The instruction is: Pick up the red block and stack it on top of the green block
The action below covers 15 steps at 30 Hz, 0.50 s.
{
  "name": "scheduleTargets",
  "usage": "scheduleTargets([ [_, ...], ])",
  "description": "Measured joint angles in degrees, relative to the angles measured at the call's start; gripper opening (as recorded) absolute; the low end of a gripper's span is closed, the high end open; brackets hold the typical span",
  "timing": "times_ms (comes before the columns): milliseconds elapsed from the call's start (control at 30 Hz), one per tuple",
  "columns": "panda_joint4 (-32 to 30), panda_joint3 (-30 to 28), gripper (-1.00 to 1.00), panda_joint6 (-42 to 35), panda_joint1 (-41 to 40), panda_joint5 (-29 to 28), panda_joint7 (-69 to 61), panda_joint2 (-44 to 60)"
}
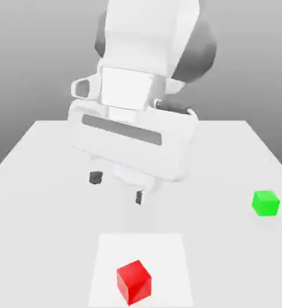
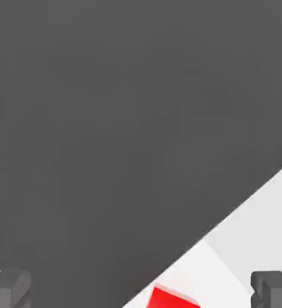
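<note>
White tabletop (image 1: 41,180) carried the red block (image 1: 134,281) at 6 o'clock and the green block (image 1: 266,203) at 3 o'clock. Gripper (image 1: 117,187) hovered wide open, empty; it should centre over red before descending.

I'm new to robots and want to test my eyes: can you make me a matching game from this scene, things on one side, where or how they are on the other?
Things:
1. red block
2. green block
3. claw
4. table

Descriptions:
A. open, hanging above the table, holding nothing
B. on a paler square patch, near the front edge
C. white surface under both cubes
D. alone at the exterior view's right

Pairs: 1-B, 2-D, 3-A, 4-C
</note>
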Motion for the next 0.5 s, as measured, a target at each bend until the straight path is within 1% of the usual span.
scheduleTargets([
  [100,-1.4,-0.1,0.00,2.6,-0.2,0.7,5.7,5.8],
  [233,-3.0,0.1,0.00,6.4,0.1,3.9,11.0,13.1],
  [367,-2.1,-2.6,0.00,12.8,2.1,0.9,14.6,21.2],
  [400,-1.8,-3.7,-1.00,14.4,3.0,-0.1,15.3,23.2],
  [500,-1.8,-3.7,-1.00,14.4,3.0,-0.1,15.3,23.2],
])
